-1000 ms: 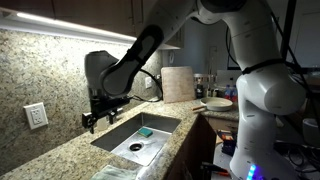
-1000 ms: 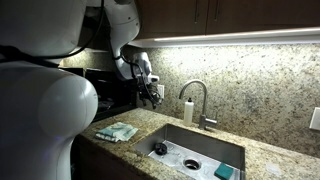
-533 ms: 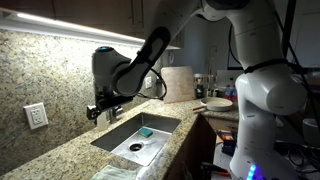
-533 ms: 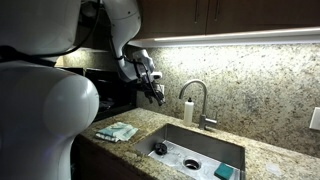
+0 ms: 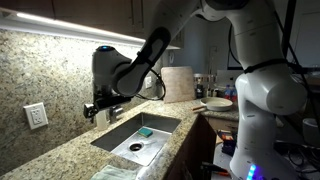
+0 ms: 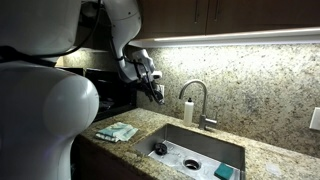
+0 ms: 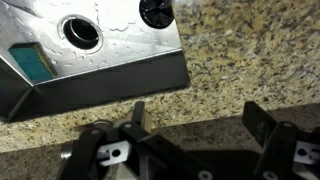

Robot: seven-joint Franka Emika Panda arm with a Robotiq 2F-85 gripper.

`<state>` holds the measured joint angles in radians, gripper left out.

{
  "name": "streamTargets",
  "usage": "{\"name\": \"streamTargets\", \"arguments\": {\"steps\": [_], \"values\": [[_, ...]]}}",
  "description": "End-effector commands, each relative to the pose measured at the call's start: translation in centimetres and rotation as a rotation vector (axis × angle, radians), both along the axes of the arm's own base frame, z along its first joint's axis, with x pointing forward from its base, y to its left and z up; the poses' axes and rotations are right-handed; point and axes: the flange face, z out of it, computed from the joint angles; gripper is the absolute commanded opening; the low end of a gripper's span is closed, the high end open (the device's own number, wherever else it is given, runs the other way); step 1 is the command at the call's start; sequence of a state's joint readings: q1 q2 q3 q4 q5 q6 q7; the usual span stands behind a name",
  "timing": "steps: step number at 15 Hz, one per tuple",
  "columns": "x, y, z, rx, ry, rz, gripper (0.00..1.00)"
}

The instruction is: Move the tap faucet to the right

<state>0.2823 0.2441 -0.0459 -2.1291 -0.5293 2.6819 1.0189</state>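
My hand (image 6: pixel 157 94) hangs wide open and empty over the granite surface (image 6: pixel 150 124), apart from the tap faucet (image 6: pixel 207 102), which stands behind the sink (image 6: pixel 205 142) just beside the soap bottle (image 6: pixel 187 108). It looks rigid, polished and slippery, fixed at its base, so I'd grip the arch and swing, not pull.

One tap faucet (image 6: pixel 206 101), one soap bottle (image 6: pixel 188 109), one sink (image 6: pixel 206 145).

No text, label, brand, number or sign can be read anywhere in these views.
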Motion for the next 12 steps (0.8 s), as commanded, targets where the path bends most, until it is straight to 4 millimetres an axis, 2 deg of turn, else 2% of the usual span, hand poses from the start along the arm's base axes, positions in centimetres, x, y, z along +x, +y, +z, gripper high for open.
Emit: {"name": "streamTargets", "arguments": {"steps": [1, 4, 6, 8, 12], "values": [[-0.2, -1.4, 0.3, 0.015, -0.141, -0.059, 1.0], [0.6, -3.4, 1.2, -0.053, -0.26, -0.09, 1.0], [0.9, -3.9, 1.3, -0.1, -0.328, -0.101, 1.0], [1.1, -3.3, 1.8, -0.132, -0.408, -0.088, 1.0], [0.4, -0.6, 1.5, -0.166, -0.55, -0.031, 1.0]]}}
